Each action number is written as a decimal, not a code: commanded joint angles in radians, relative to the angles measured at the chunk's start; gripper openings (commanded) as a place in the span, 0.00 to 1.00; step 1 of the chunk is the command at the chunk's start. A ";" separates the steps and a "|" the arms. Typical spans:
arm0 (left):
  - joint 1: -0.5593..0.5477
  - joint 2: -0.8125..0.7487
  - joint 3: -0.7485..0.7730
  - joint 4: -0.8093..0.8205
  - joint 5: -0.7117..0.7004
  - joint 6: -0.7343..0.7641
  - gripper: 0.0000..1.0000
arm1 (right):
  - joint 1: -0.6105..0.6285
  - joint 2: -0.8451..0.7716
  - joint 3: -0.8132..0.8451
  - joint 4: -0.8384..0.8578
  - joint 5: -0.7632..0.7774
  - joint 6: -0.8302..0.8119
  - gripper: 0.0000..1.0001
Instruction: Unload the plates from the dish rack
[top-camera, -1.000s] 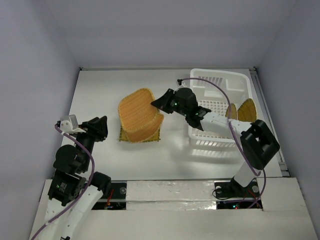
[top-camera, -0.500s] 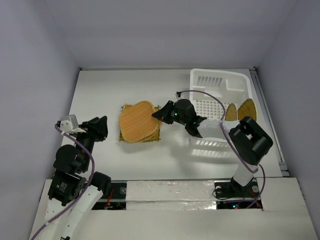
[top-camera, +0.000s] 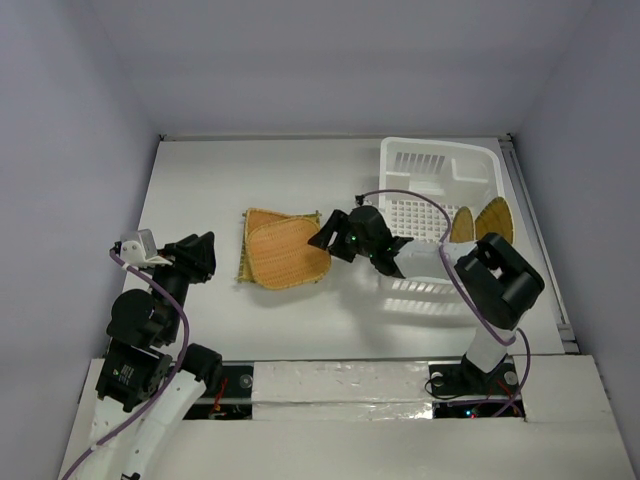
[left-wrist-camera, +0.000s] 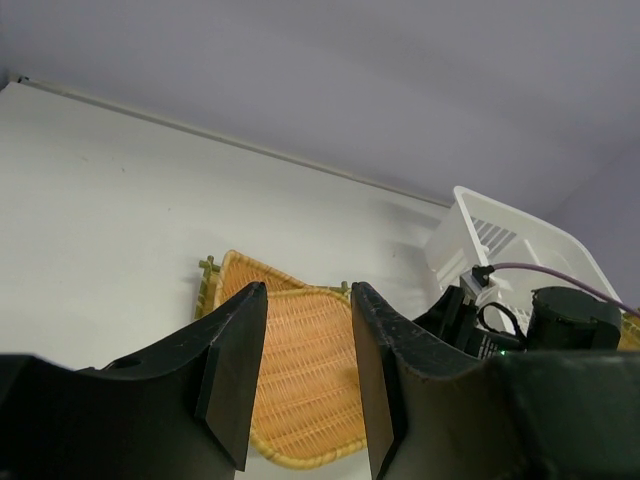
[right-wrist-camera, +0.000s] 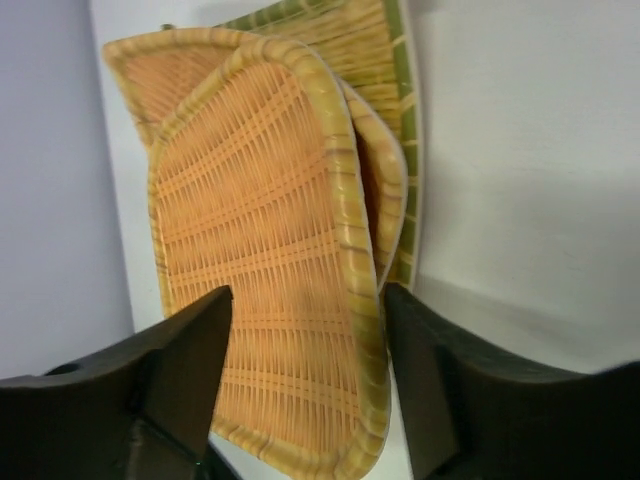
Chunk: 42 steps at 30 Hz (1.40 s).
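Right gripper (right-wrist-camera: 305, 300): jaws apart, straddling the edge of the top woven plate (top-camera: 288, 255). Left gripper (left-wrist-camera: 308, 295): jaws apart, holding nothing.

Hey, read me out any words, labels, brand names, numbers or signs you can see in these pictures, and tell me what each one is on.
None: no readable word, number, label or sign shows in any view.
Stack of tan-orange woven plates: only the weave pattern, no print.
White plastic slotted dish rack: plain, no marking visible.
Black arm casings: if there is any print, it is too small to read.
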 joint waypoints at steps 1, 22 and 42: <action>-0.006 0.010 -0.009 0.046 0.007 0.001 0.36 | 0.006 -0.010 0.108 -0.108 0.081 -0.078 0.70; -0.006 0.001 -0.009 0.047 0.015 0.004 0.36 | 0.045 -0.246 0.408 -0.589 0.377 -0.383 0.05; -0.057 -0.091 -0.009 0.052 0.026 0.005 0.18 | -0.389 -0.616 0.609 -1.687 0.913 -0.449 0.56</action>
